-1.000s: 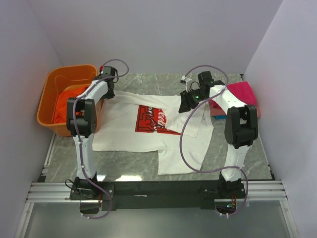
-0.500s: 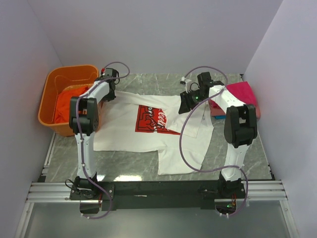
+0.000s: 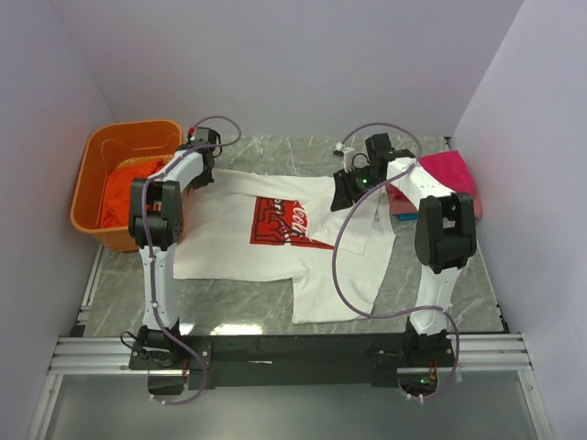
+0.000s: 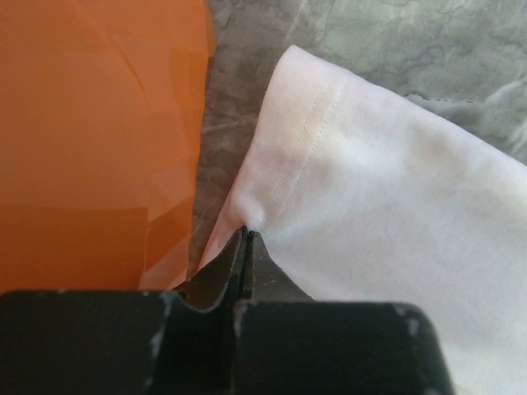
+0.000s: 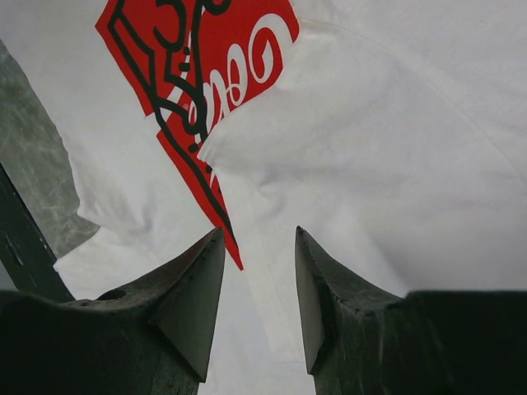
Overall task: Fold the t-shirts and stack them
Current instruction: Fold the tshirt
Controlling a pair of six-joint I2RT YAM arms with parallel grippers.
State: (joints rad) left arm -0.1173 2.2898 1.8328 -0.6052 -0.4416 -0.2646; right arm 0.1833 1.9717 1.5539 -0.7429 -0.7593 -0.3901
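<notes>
Pinching the bottom hem of the white t-shirt (image 3: 238,247), the left claw (image 4: 245,234) is fully closed on the cloth, just beside the orange basket (image 3: 92,170), on its right-hand wall. The right claw (image 5: 259,237) stands about half open, its jaws apart with nothing between them. It hangs over the shirt's side away from the basket, near the red print (image 3: 286,222); I cannot tell whether it touches the cloth.

The white shirt lies spread on the tabletop (image 3: 275,151), starting right beside the basket and reaching away from it. It is mostly flat and not yet folded into a packet, though one flap of white lies over a corner of the print. Well apart from the basket, beyond the white shirt, sits a pile with a magenta t-shirt (image 3: 449,174) on top and pink and blue edges (image 3: 404,203) beneath; these look finished. An orange-red t-shirt (image 3: 115,202) waits crumpled inside the basket. By my reading, roughly half is done: this shirt's folding has barely begun, and one more remains.
</notes>
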